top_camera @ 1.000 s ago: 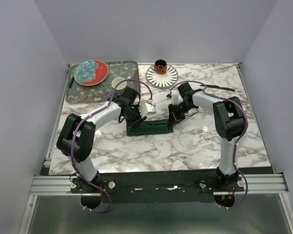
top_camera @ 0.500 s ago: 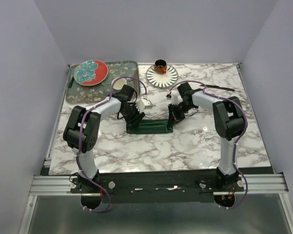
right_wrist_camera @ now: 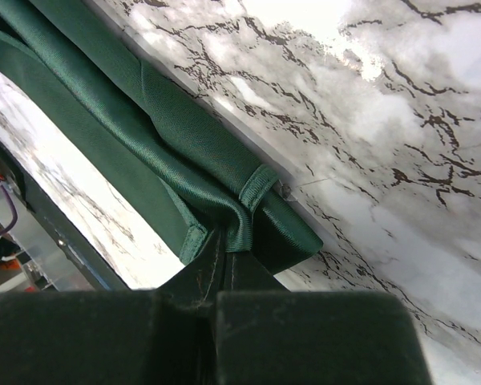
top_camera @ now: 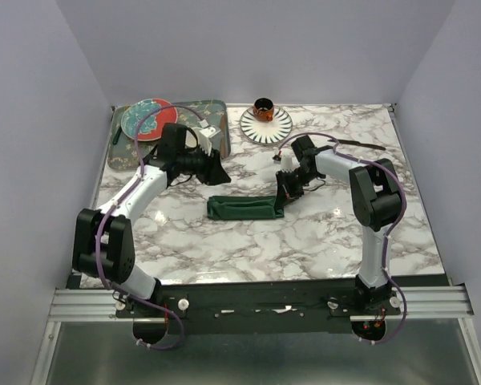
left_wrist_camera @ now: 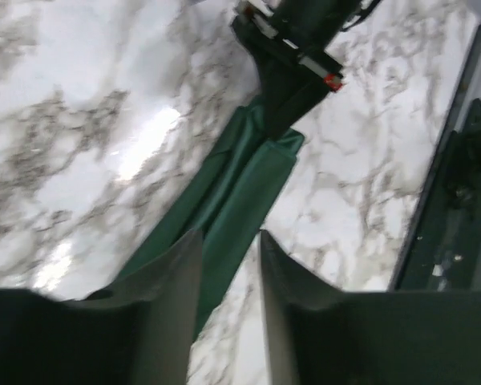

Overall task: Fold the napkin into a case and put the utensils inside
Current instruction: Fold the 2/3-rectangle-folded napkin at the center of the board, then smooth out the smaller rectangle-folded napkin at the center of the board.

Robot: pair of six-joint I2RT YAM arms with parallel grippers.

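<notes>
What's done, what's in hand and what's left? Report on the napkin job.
Done: the case lies folded, long and narrow, on the table. In hand: the right gripper pinches its right end; the left gripper hovers open and empty. Left: loading the utensils. One slim black piece lies far right, outside the case.

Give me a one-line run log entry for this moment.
left gripper open, clear of napkin | right gripper shut on napkin's right end | napkin folded into narrow strip on table
</notes>
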